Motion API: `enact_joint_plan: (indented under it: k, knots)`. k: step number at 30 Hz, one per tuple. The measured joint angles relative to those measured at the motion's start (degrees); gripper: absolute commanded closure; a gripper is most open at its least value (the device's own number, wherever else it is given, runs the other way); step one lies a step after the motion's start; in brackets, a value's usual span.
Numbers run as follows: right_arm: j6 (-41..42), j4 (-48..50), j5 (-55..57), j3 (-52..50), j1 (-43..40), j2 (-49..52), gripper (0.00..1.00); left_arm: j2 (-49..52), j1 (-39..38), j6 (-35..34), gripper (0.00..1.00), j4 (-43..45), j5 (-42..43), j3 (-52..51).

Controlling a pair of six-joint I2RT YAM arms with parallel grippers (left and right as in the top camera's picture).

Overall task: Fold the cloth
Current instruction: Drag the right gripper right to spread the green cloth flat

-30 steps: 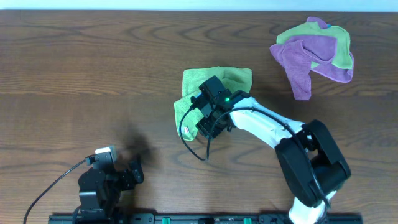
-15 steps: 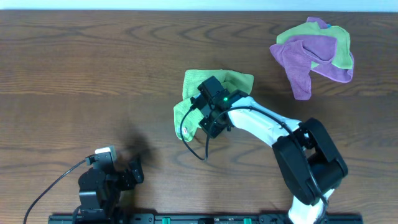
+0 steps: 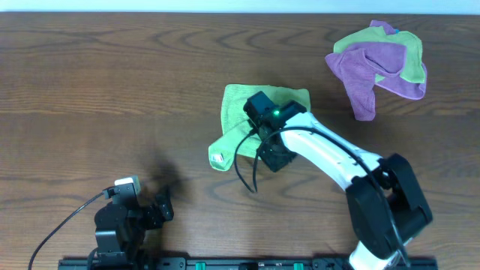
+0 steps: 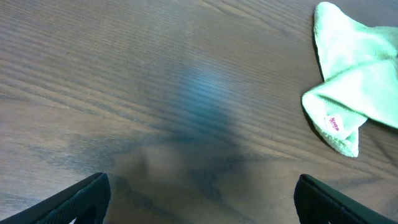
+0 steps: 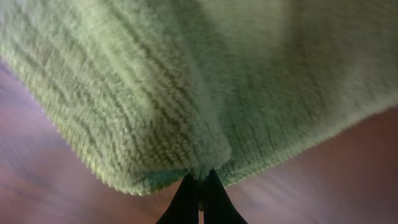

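**Item 1, task piece.** Light green terry cloth, lying near the middle of the dark wood-grain surface and partly under the right arm. Its far edge lies flat and roughly square. Its near-left corner trails out as a rolled flap carrying a small white label with red print. Compared with a second ago, the far portion sits flatter and wider. The labelled flap now shows clear of the arm, and earlier it already showed beside the wrist.

**Item 2, right gripper**. The jaws are drawn together to a narrow point at a raised fold of the cloth. They appear to pinch the edge of that fold, though the close, blurred wrist view leaves the bite itself uncertain. The wrist has shifted to the right and toward the near edge since the earlier frames.

**Item 3, left gripper**. It is parked at the near-left of the surface, well apart from the cloth. The jaws are spread wide with nothing between them, and its position is unchanged.

**Item 4, other goods.** A loose heap of purple and green cloths sits at the far right, well apart from the task piece and undisturbed.
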Motion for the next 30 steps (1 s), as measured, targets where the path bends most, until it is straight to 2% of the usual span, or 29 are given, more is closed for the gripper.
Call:
enact_joint_plan:
  k: [10, 18, 21, 22, 23, 26, 30]
  knots:
    - [12.4, -11.0, 9.0, 0.1, -0.3, -0.5, 0.99, 0.0, 0.0, 0.0, 0.05, 0.0, 0.0, 0.0]
    - [18.2, -12.2, 10.2, 0.0, -4.9, -0.5, 0.98, 0.0, 0.0, -0.2, 0.05, 0.0, 0.5, 0.0]
    - [19.3, -11.9, 10.0, -1.0, -6.8, -0.5, 0.78, 0.0, 0.0, -0.2, 0.05, 0.1, 2.8, 0.0]
    - [19.5, -11.7, 9.8, -1.2, -7.3, -0.5, 0.60, 0.0, 0.0, -0.2, 0.04, 0.1, 4.1, 0.0]
    - [19.5, -11.3, 9.5, -1.3, -7.6, -0.5, 0.48, 0.0, 0.0, -0.2, 0.04, 0.1, 5.1, 0.0]
    - [18.7, -9.7, 8.0, -1.4, -7.8, -0.6, 0.34, 0.9, 0.0, -0.2, 0.04, 0.0, 7.1, 0.4]
    - [18.1, -6.6, 4.0, -1.5, -7.8, -1.7, 0.30, 7.0, 0.0, 0.1, 0.04, -0.9, 8.0, 5.0]
